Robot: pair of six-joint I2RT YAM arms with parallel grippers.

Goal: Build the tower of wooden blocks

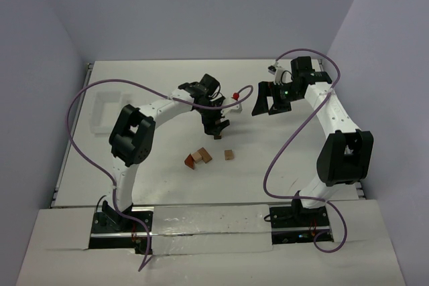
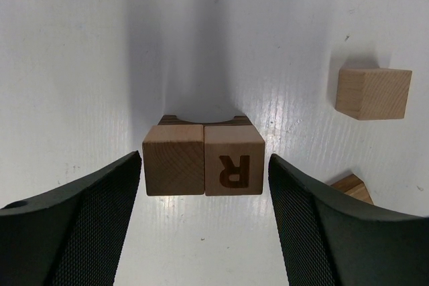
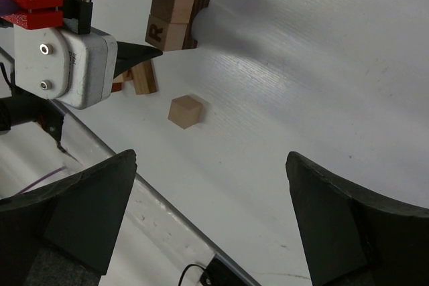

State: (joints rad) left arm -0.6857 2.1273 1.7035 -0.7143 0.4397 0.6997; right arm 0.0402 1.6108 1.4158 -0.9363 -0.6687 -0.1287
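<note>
In the left wrist view, two light tan cubes, a plain one [image 2: 173,159] and one branded "R" [image 2: 233,160], sit side by side on a dark brown arch piece [image 2: 204,120]; this is the wood block tower [image 3: 175,17]. My left gripper [image 2: 204,182] is open and straddles both cubes, with a narrow gap at each finger. From above, the left gripper [image 1: 216,125] hides most of the tower. A loose tan cube [image 2: 373,93] [image 1: 229,155] lies apart. My right gripper [image 3: 211,219] [image 1: 270,98] hangs open and empty, off to the right.
A small cluster of reddish-brown and tan pieces [image 1: 198,159] lies in front of the left gripper; one corner of it [image 2: 353,187] shows beside the right finger. A white tray [image 1: 100,108] sits at the table's far left. Purple cables loop over both arms.
</note>
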